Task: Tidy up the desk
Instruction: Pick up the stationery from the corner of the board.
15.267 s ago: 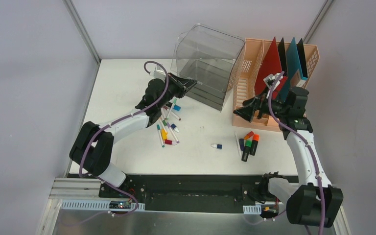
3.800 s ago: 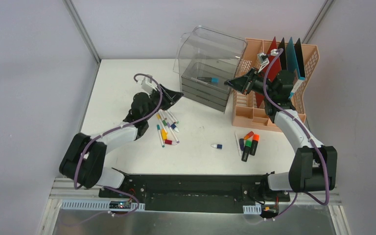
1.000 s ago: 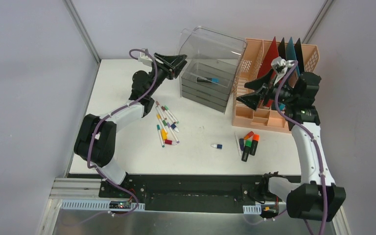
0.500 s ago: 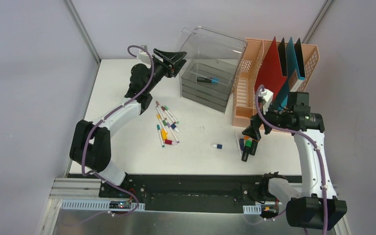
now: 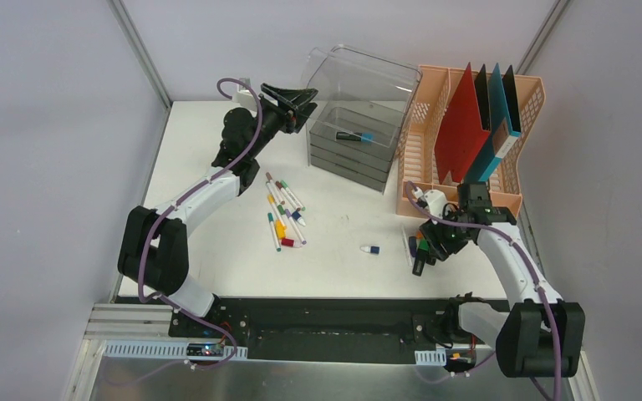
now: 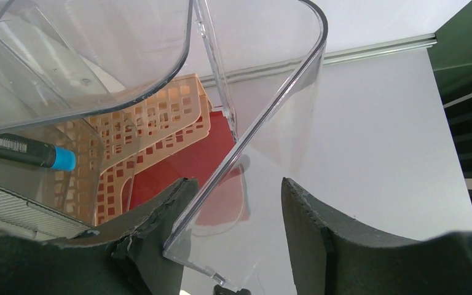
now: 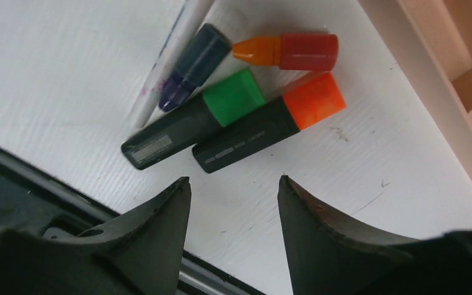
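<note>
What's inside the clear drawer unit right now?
One black marker with a blue cap lies in its top tray. The lower drawers' contents are covered from view.

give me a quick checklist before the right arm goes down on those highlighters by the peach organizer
1. Right gripper open: not ok, jaws only about half open and closing.
2. Target between the jaws: not ok, the green-capped highlighter and orange-capped highlighter lie ahead of the fingertips.
3. Target isolated: not ok, the two lie side by side, touching, and a purple cap lies close beside them.
4. Peach organizer clear of the fingers: ok.
5. Left gripper out of the way: ok, it is across the desk, open, straddling the clear bin wall.
6. Left fingers touching that wall: cannot tell.
</note>
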Robot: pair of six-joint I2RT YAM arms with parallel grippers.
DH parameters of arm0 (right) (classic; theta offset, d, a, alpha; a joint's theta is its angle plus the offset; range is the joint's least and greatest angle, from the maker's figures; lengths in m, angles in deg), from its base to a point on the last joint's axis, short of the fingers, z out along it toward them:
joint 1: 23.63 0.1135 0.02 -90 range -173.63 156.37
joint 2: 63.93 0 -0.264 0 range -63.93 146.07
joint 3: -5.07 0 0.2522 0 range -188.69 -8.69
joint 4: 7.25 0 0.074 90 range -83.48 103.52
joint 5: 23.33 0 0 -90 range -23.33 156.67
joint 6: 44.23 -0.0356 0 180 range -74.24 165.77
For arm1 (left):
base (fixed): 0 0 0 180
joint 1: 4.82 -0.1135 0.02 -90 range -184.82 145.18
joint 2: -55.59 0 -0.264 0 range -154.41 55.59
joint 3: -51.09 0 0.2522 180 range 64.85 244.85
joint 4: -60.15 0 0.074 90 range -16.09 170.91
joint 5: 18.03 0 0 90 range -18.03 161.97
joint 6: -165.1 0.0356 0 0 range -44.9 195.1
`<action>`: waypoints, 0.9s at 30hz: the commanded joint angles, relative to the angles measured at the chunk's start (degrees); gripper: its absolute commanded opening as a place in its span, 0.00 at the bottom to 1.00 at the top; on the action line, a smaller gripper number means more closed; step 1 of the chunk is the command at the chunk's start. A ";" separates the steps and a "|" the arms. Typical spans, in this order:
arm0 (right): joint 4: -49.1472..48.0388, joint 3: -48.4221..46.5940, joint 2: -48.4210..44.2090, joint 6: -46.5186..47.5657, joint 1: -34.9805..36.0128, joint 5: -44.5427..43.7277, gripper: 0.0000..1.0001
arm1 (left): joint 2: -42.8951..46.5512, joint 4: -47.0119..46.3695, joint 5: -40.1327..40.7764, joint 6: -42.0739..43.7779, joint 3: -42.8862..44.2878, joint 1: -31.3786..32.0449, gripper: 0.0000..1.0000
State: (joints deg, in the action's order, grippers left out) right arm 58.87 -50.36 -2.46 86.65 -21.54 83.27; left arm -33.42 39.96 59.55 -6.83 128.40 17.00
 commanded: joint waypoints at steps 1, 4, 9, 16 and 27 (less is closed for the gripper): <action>-10.29 0.75 2.57 -4.30 1.73 -8.68 0.55 | 2.58 -2.79 0.30 -0.95 1.78 0.50 0.55; -13.49 1.60 4.38 -6.47 2.25 -9.95 0.53 | 2.54 -3.21 0.13 -1.21 1.43 0.50 0.54; -16.24 2.14 6.35 -8.30 3.89 -10.21 0.53 | 2.61 -3.41 -0.09 -1.45 1.23 0.41 0.55; -16.27 1.76 10.58 -9.30 5.40 -10.78 0.47 | 2.40 -3.90 -0.58 -1.82 1.01 0.11 0.54; -13.63 3.85 9.33 -6.38 4.74 -12.20 0.44 | 1.04 -5.33 -1.77 -3.10 1.31 -0.11 0.54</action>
State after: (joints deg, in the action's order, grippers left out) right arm 44.34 -47.63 8.73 79.04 -16.47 72.80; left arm -33.42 39.74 59.46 -8.62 128.40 16.94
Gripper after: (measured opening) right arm 0.452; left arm 0.545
